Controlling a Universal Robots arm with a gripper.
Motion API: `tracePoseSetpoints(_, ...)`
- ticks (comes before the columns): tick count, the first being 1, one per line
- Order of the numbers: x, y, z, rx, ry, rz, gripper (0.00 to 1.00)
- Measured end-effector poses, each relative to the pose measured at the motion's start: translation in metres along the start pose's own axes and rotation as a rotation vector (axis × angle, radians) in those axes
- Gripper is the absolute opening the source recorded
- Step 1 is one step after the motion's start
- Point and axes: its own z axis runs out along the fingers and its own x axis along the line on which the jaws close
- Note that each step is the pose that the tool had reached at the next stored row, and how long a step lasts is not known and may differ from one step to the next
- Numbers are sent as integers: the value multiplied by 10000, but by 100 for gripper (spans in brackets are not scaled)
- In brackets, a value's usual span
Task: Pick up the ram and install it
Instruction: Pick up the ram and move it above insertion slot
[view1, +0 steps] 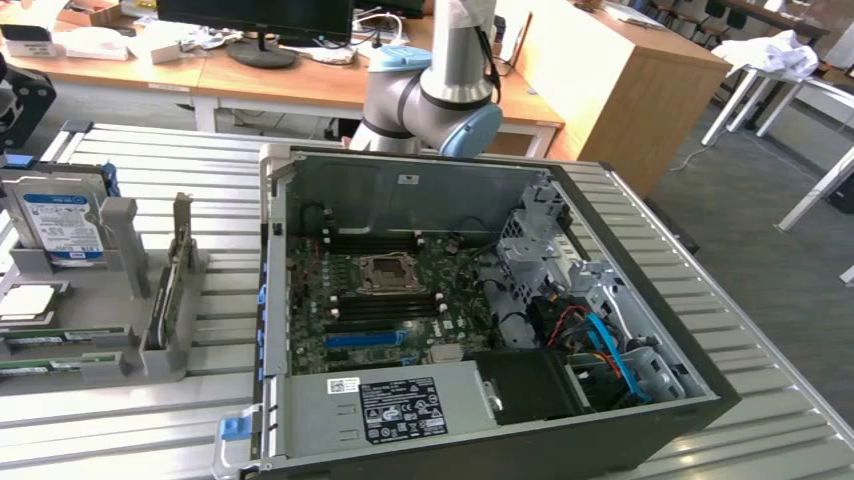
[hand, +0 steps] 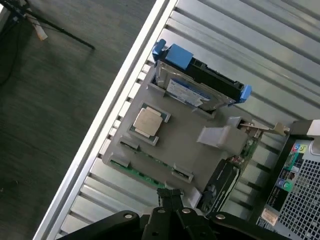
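The ram (hand: 140, 173) is seated along the edge of the grey holder (hand: 185, 145), outside the open computer case (view1: 400, 185). It is not yet picked up. The gripper (hand: 170, 196) is closed on nothing, near it.

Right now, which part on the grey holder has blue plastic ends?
The hard drive, standing on edge with a blue bracket at each end; the square processor and green ram have none.

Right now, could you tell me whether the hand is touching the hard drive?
Apart. The wrist view shows the shut hand over one edge of the grey holder, the hard drive at the opposite edge.
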Motion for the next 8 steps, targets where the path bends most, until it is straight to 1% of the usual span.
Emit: tracePoseSetpoints(8,0,0,5,-34,66,-1454,11)
